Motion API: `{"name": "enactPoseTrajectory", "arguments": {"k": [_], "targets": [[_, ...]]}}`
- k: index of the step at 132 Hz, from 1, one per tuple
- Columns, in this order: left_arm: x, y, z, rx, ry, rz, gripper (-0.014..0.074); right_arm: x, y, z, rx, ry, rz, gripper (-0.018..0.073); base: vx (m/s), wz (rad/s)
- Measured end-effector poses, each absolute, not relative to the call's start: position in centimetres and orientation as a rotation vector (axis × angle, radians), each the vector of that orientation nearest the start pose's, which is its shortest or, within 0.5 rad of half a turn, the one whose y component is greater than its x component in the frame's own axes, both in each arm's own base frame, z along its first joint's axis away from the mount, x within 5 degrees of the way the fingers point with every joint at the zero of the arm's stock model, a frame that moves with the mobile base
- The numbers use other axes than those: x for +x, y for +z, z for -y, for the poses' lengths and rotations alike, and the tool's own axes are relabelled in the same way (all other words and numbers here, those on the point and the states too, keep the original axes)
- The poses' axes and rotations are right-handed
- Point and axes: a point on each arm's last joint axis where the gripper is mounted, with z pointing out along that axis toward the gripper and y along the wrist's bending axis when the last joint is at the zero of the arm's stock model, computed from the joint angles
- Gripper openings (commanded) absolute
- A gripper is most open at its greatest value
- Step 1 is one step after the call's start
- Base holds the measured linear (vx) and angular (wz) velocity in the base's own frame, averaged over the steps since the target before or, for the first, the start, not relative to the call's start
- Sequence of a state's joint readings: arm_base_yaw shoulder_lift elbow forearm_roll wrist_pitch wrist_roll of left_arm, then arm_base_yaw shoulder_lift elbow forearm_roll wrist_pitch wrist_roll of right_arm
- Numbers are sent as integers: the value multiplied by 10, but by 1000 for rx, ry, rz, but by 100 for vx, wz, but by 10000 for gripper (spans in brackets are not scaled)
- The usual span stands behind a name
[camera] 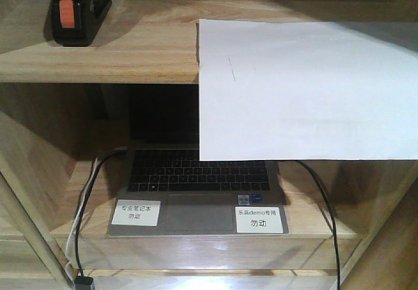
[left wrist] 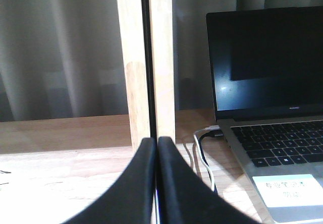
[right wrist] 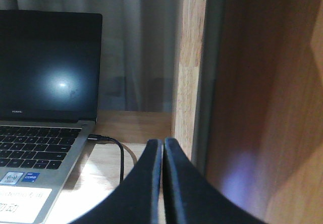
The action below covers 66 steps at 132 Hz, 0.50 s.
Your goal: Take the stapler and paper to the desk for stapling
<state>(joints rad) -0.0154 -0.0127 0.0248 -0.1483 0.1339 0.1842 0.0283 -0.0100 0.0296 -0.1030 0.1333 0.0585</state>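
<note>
Light wood shelf unit (camera: 130,55): black stapler (camera: 77,12) sits at the upper shelf's left rear, white paper (camera: 307,91) at right, overhanging an open laptop (camera: 196,185) below. Grey curtain (left wrist: 60,47) hangs behind. Left fingers (left wrist: 139,193) and right fingers (right wrist: 144,199) are pressed together, empty.

A light wooden shelf unit (camera: 130,55) with pale grain is shown, its upper board brightly lit and its lower bay shaded at the back. Behind it a grey pleated curtain (left wrist: 60,47) is hung. A light wooden upright post (left wrist: 146,57) is set before the curtain, and a darker brown wood side panel (right wrist: 267,82) is seen at the right.
</note>
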Motion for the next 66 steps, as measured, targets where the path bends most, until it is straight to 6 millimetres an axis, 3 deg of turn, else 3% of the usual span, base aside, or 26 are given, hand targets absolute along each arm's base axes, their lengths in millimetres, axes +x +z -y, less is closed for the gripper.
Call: {"name": "enactPoseTrajectory", "arguments": {"k": [66], "targets": [[56, 193, 3, 58, 1, -1627, -6, 57, 192, 0, -48, -23, -1635, -6, 0, 0]]}}
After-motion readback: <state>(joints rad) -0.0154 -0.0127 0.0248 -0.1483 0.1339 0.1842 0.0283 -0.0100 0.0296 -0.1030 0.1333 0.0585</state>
